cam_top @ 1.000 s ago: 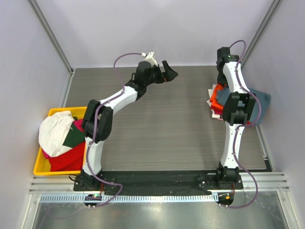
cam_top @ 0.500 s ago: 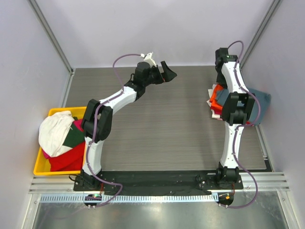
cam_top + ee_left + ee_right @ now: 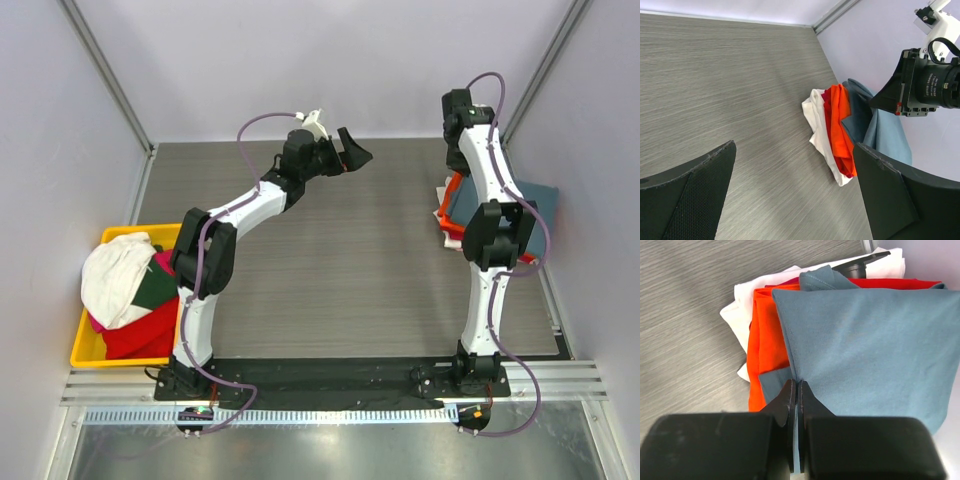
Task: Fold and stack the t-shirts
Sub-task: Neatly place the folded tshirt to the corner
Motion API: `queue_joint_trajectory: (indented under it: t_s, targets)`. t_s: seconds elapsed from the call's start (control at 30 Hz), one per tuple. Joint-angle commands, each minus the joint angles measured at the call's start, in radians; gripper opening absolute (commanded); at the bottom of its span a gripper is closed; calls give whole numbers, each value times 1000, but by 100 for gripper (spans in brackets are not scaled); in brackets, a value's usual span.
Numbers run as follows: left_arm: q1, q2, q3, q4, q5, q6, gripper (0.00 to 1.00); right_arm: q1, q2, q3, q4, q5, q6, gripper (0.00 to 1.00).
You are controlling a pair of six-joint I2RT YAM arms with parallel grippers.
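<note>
A stack of t-shirts lies at the table's right edge. The slate blue-grey t-shirt point(image 3: 865, 340) is on top, over the orange one point(image 3: 767, 340), a red one point(image 3: 900, 283) and a white one point(image 3: 740, 315). My right gripper point(image 3: 796, 386) is shut on the blue-grey shirt's edge, with cloth pinched between the fingers. In the top view the blue-grey shirt point(image 3: 535, 210) is partly hidden by the right arm. My left gripper point(image 3: 355, 152) hangs open above the far middle of the table, with nothing between its fingers point(image 3: 705, 170). It faces the stack point(image 3: 840, 125).
A yellow bin point(image 3: 85, 355) at the left edge holds a white shirt point(image 3: 115, 275), a dark green one point(image 3: 155, 285) and a red one point(image 3: 140, 335). Walls close in on the table at the back, left and right.
My right gripper has shut on the blue-grey shirt's edge and moved toward the back wall, drawing the cloth with it. The left arm has barely moved.
</note>
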Motion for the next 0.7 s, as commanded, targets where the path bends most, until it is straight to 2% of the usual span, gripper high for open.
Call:
queue_joint_trajectory:
  t_s: [0.0,0.4,0.47,0.63,0.67]
  targets:
    - [8,-29,13,56,37,-22,100,7,-60,-11,0,-37,-26,1]
    - [6,-15,22,57,45,-31,99,24,-21,-28,58,-137,-50,1]
    - [6,-12,24,57,46,-31,99,27,-3,-19,60,-116,-38,3]
    - [8,-7,29,53,51,-31,100,26,-18,-27,61,-24,-23,44]
    - [8,-4,30,54,53,-32,100,27,-24,-27,63,-14,-15,45]
